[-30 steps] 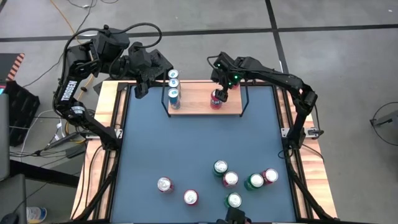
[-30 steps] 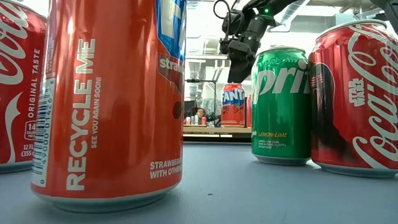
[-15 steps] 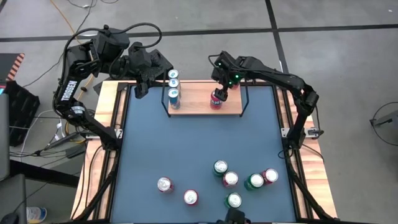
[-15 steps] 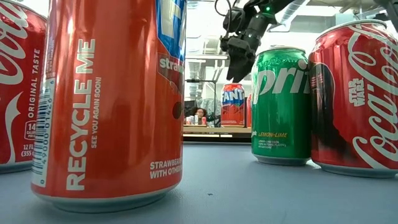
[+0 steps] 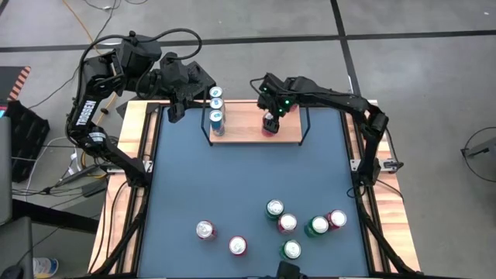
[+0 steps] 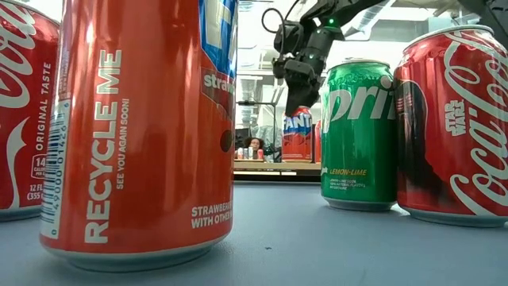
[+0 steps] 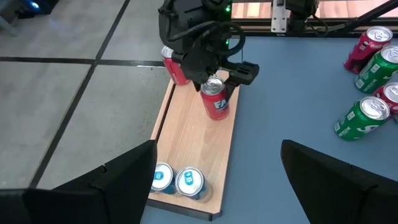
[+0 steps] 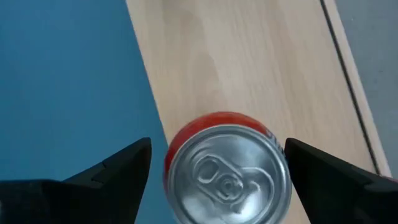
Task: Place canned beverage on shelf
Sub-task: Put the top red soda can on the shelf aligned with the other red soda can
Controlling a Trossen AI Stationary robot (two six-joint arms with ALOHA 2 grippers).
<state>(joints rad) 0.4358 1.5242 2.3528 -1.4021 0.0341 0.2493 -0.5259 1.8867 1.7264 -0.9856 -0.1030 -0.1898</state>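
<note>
**Red can stands on the shelf, right hand spread above it**

The left hand [image 5: 172, 108] hangs at the bench's far left corner, just outside the shelf's left wire end, its fingers apart and holding nothing. Beside it, three blue-and-silver cans [image 5: 216, 105] stand in a row at the left end of the shelf [image 5: 244, 128], which lies along the bench's [image 5: 232, 178] far edge. Toward the shelf's right end a red Fanta can [image 5: 268, 125] stands upright near the front edge. The right hand [image 5: 269, 108] is poised directly over that can, fingers spread wide to either side of the lid and apparently clear of it, its arm reaching in from the far right corner. The right hand is still coming down; the next move probably calls for closing the fingers on this can.
</note>
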